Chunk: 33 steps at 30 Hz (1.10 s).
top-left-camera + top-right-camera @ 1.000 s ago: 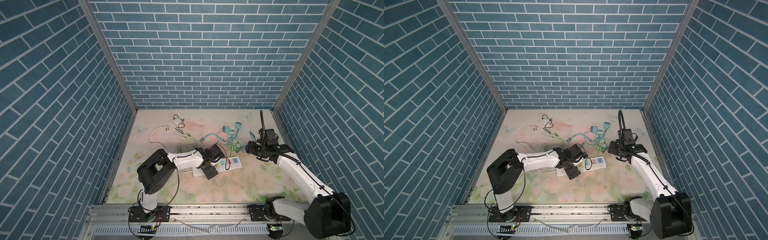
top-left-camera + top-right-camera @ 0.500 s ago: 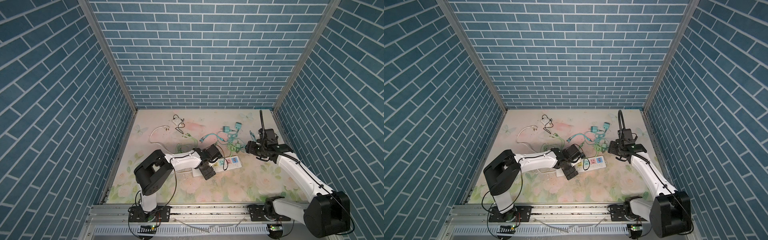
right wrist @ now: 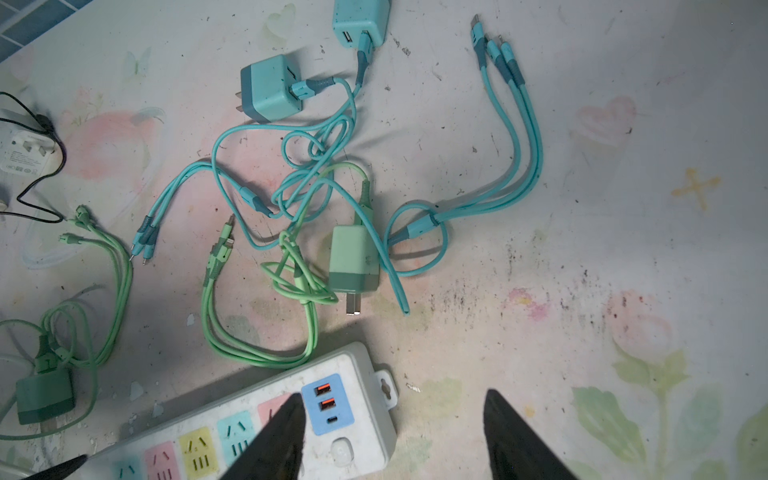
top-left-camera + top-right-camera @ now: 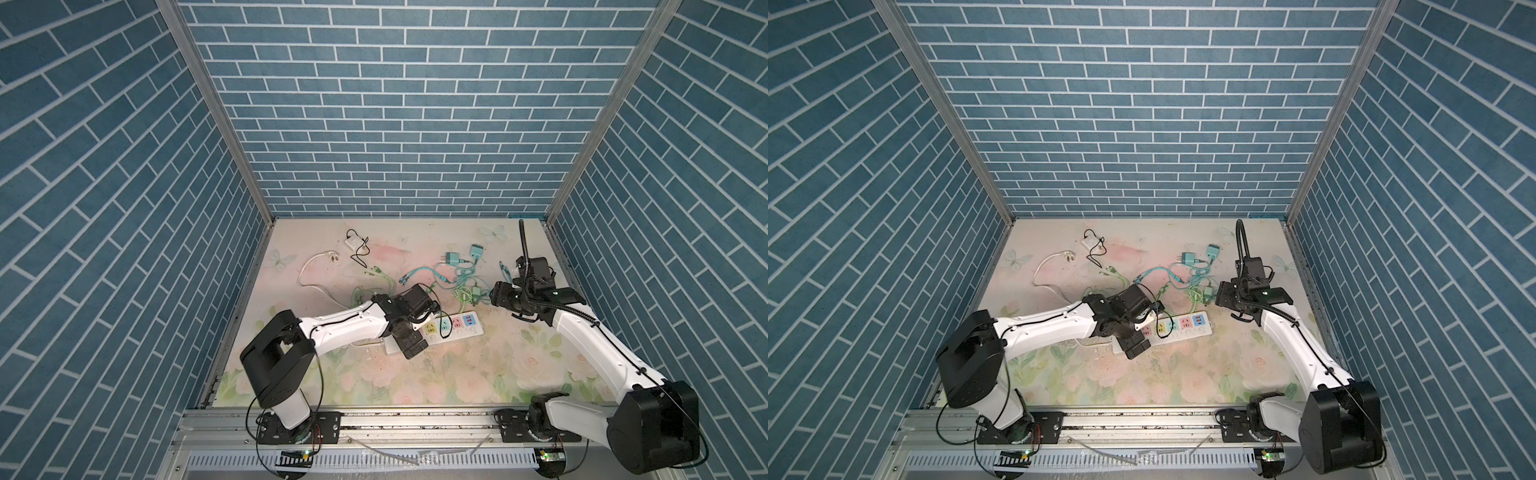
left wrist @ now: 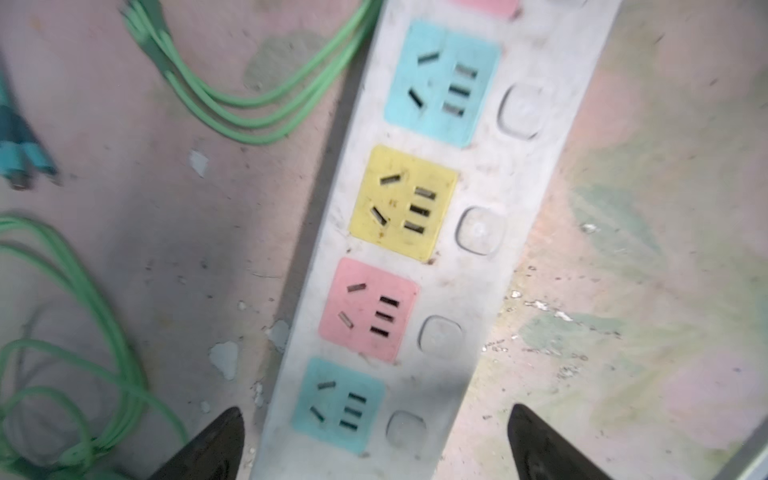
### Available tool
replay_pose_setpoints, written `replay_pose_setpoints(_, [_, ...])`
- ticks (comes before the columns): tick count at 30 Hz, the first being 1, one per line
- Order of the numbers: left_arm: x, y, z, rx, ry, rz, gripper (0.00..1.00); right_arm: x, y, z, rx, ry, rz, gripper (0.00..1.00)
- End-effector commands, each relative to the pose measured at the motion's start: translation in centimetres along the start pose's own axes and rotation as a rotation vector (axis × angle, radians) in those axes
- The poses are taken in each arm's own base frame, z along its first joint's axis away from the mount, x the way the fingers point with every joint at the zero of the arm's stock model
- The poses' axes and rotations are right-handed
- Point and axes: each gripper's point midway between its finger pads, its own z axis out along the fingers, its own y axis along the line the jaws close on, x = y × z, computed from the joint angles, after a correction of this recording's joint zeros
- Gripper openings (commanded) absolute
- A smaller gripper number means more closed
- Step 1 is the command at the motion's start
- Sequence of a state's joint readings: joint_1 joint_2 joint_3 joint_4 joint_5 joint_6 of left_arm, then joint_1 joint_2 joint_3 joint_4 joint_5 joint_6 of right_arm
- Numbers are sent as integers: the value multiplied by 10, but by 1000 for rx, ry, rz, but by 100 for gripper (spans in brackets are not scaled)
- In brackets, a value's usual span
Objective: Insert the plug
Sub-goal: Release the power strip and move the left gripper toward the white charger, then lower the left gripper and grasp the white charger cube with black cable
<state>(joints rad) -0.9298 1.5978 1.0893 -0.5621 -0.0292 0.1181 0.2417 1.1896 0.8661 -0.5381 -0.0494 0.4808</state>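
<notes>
Edging back along the power strip (image 4: 461, 330) — left gripper (image 5: 374, 446) wide open, astride it.

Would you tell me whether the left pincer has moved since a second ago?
Yes, the left pincer slid along the power strip, away from its USB end.

My left pincer (image 4: 1141, 331) hangs, jaws wide, over the power strip's (image 4: 1187, 326) end. A green charger (image 4: 1207, 296) lies just beside my right pincer (image 4: 1219, 300).
</notes>
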Motion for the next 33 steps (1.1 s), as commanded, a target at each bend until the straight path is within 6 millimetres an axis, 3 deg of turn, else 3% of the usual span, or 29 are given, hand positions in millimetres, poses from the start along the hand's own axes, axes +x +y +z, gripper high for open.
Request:
replay_pose_setpoints(1, [-16, 52, -39, -260, -113, -92, 100, 3, -1, 1, -2, 4, -24, 68])
replay_pose_setpoints(6, [-23, 116, -75, -305, -178, -389, 100, 0, -3, 5, 23, 7, -14, 68])
replay_pose_setpoints(10, [-9, 174, -76, -342, -145, -656, 100, -12, 4, 8, 19, 1, -17, 68])
replay_pose_setpoints(15, [-9, 231, -65, -476, -76, -754, 100, -29, 14, 17, 12, -2, -26, 68])
replay_pose_setpoints(24, [-2, 319, -27, -442, -124, -1053, 100, -55, 56, 48, -25, 23, -103, 69])
replay_pose_setpoints(29, [-1, 351, 0, -426, -119, -1138, 100, -72, 78, 60, -49, 14, -141, 68])
replay_pose_setpoints(33, [-3, 366, 20, -415, -131, -1205, 100, -73, 93, 67, -92, 21, -155, 68])
